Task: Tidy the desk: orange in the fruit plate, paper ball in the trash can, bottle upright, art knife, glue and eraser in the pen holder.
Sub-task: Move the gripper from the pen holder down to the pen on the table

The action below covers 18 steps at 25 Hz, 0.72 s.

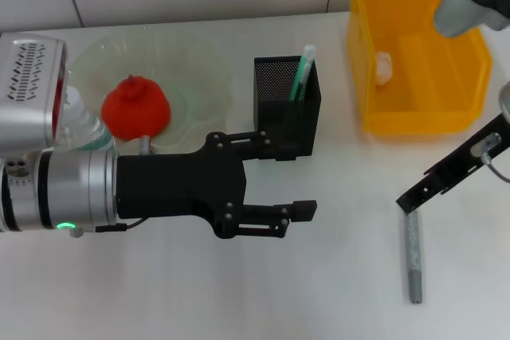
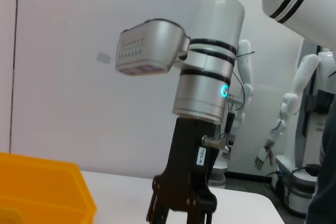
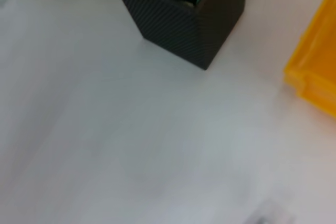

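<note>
Closest to the head camera is the left gripper (image 1: pixel 299 173), reaching in from the table's left edge toward the middle; its two black fingers (image 1: pixel 291 211) stand wide apart with nothing between them, the upper one just beside the pen holder's near wall. No brand or writing can be read anywhere; a small white tag on the right arm's black wrist in the left wrist view is too small to make out.

Toward the table's back edge, about midway across, the black mesh pen holder (image 1: pixel 288 105) stands upright with a green-and-white stick (image 1: pixel 303 73) leaning inside. Left of it, the clear fruit plate (image 1: pixel 199 77) carries the orange-red fruit (image 1: pixel 136 108). A clear bottle (image 1: pixel 84 129) shows at the plate's left rim, mostly hidden behind the left arm, so I cannot tell how it stands.

In the back right corner sits the yellow bin (image 1: pixel 446 109), a white paper ball (image 1: pixel 384 68) lying inside it by its left wall. Right gripper (image 1: pixel 410 201) hangs near the right edge with its fingertips just above the art knife (image 1: pixel 413 256), a grey stick lying flat near the front right corner; those fingers are apart. Bare tabletop (image 1: pixel 335 276) lies open between the two grippers and along the front edge.
</note>
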Each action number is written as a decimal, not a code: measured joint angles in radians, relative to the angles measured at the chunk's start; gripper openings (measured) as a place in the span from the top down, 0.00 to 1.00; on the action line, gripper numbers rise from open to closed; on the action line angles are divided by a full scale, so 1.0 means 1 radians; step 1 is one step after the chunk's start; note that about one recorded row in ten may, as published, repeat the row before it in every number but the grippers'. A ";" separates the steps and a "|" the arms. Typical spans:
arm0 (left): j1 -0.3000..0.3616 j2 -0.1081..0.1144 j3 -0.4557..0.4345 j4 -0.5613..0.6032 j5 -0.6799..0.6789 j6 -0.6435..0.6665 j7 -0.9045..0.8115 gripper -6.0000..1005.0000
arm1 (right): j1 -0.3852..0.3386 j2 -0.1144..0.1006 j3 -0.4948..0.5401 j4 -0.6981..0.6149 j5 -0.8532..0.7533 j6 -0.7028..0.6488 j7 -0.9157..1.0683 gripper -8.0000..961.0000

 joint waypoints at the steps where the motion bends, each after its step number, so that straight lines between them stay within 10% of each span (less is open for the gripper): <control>1: 0.000 0.000 0.000 -0.004 -0.004 -0.001 0.004 0.22 | 0.003 0.000 0.000 0.018 0.004 0.006 0.006 0.21; 18: -0.002 -0.001 0.001 -0.007 -0.006 -0.003 0.006 0.22 | -0.005 0.002 -0.079 0.050 -0.010 0.008 0.040 0.21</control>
